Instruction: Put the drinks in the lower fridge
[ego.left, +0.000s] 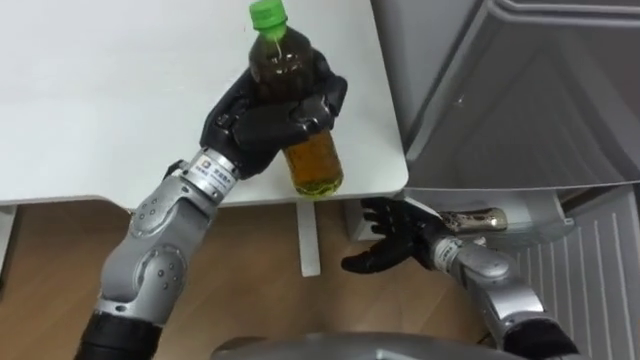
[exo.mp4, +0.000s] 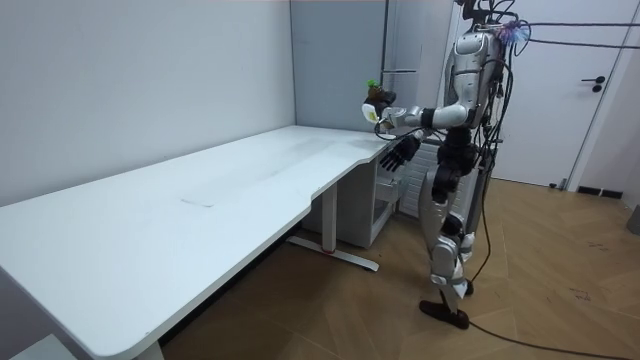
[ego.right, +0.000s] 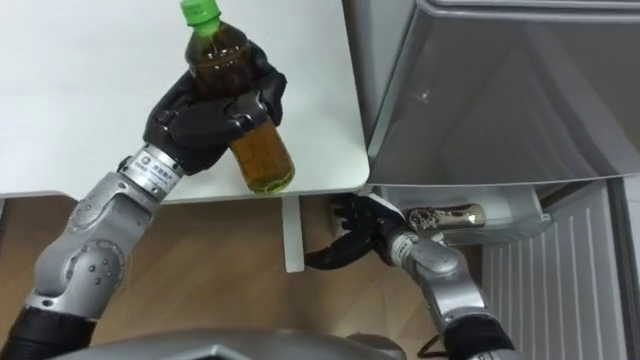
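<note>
The robot is standing at the far end of a white desk (ego.left: 100, 90), facing a grey fridge (ego.left: 520, 90) that is sitting just beside the desk's corner.

1. Left hand (ego.left: 265, 125): it is gripping a drink bottle (ego.left: 315, 165). The fingers and thumb are curling fully round the bottle's middle. The bottle is holding brown liquid and wearing a green cap (ego.left: 266, 14). It is hanging roughly upright, cap slightly tilted toward the desk, over the desk corner nearest the fridge. Whether its base is touching the desktop cannot be told.

2. Right hand (ego.left: 395, 240): it is hovering below the level of the desktop, near the lower part of the fridge. The fingers are spreading wide and holding nothing.

3. Lower fridge: a small shiny brownish item (ego.left: 470, 218) is lying on its side just beyond the right hand; what it is cannot be told.

In the room view, the robot is standing upright on the wooden floor (exo.mp4: 560, 260) with the bottle (exo.mp4: 374, 92) raised at chest height.
</note>
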